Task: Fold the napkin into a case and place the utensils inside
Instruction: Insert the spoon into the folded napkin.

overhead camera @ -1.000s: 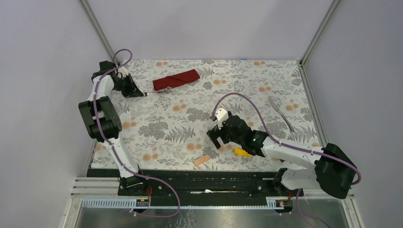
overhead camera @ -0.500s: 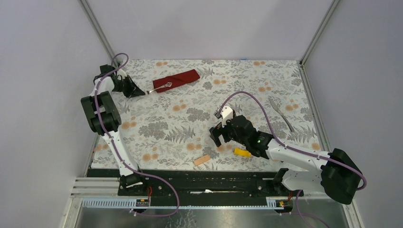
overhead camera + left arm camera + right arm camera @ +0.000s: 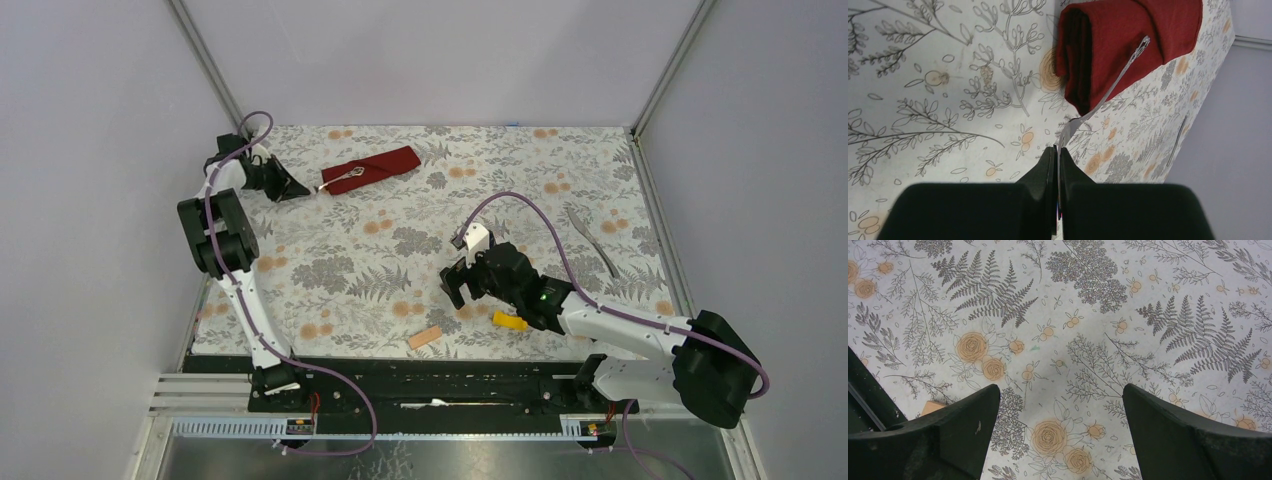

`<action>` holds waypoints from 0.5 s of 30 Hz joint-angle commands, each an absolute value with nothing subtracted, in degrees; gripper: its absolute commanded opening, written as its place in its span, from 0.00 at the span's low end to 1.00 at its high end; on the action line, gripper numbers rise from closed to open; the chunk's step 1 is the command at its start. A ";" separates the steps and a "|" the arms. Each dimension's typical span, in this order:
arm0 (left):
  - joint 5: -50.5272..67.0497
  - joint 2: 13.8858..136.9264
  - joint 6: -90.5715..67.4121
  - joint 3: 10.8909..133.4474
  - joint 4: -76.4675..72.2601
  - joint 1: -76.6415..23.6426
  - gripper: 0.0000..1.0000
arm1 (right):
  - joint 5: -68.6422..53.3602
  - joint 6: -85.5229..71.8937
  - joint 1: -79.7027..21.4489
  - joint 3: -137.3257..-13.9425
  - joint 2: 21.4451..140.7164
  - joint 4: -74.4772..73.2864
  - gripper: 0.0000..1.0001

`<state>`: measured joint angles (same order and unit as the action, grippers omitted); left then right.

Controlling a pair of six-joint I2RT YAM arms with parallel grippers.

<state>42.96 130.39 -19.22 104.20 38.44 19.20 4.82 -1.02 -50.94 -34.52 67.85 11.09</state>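
Note:
The dark red napkin (image 3: 372,166) lies folded at the far left of the table and also shows in the left wrist view (image 3: 1128,45). My left gripper (image 3: 303,189) is shut on a silver utensil that looks like the fork (image 3: 342,179). It grips the wide end (image 3: 1058,150), and the slim end of the fork (image 3: 1120,75) reaches over the napkin's near edge. The other utensil, seemingly the knife (image 3: 591,240), lies on the table at the right and shows far off in the left wrist view (image 3: 1177,136). My right gripper (image 3: 456,290) is open and empty over bare tablecloth (image 3: 1060,395).
A yellow block (image 3: 509,321) lies beside the right arm. A tan block (image 3: 425,337) lies near the front edge, its corner in the right wrist view (image 3: 932,406). Metal posts and grey walls close in the table at the back and sides.
My left gripper has moved lower with the fork, whose far end still lies over the napkin. My right gripper has hardly moved, still open.

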 commanded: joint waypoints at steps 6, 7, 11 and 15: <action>40.58 133.59 -22.77 112.13 36.57 15.11 0.00 | 3.95 -1.58 -50.20 -34.71 68.17 14.15 1.00; 39.93 134.30 -22.96 113.22 37.21 14.58 0.00 | 4.06 -1.54 -50.25 -34.57 68.07 14.08 1.00; 39.72 135.61 -23.28 115.16 38.40 13.55 0.00 | 4.21 -1.35 -50.26 -34.49 67.61 13.97 1.00; 38.76 133.97 -21.94 112.89 38.87 13.79 0.00 | 4.33 -1.23 -50.22 -34.52 67.48 13.97 1.00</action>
<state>39.86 135.31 -22.52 112.44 39.24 13.23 4.82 -1.02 -50.83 -34.50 68.36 11.16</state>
